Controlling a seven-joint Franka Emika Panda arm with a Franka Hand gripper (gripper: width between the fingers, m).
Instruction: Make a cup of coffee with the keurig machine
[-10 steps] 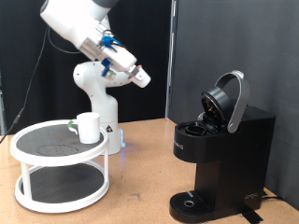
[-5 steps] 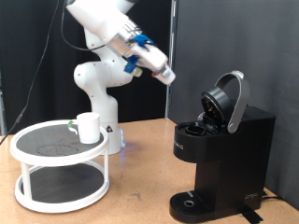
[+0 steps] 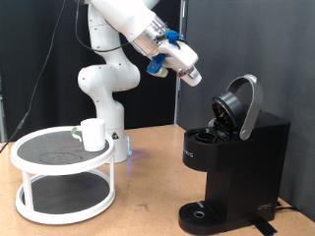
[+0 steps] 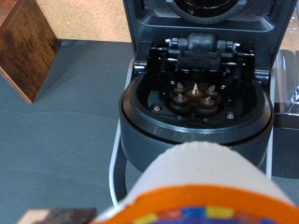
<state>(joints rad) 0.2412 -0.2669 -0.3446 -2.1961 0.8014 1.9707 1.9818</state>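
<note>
The black keurig machine [image 3: 236, 162] stands at the exterior view's right with its silver-trimmed lid [image 3: 242, 103] raised and its pod chamber [image 4: 196, 93] open and empty. My gripper [image 3: 193, 75] is in the air, above and to the left of the raised lid. It carries a small white pod with an orange band [image 4: 196, 182], which fills the near part of the wrist view over the chamber. The fingers themselves are mostly hidden behind it. The white cup [image 3: 94, 134] stands on the top tier of a white round stand [image 3: 59, 165] at the exterior view's left.
The arm's white base [image 3: 106, 93] stands behind the stand. A brown wooden box [image 4: 28, 47] lies on the table beside the machine in the wrist view. The machine's round drip base [image 3: 202, 213] holds nothing.
The arm has swung the gripper to the exterior view's right and slightly up, to near the machine's raised lid. The cup and the machine have not moved.
</note>
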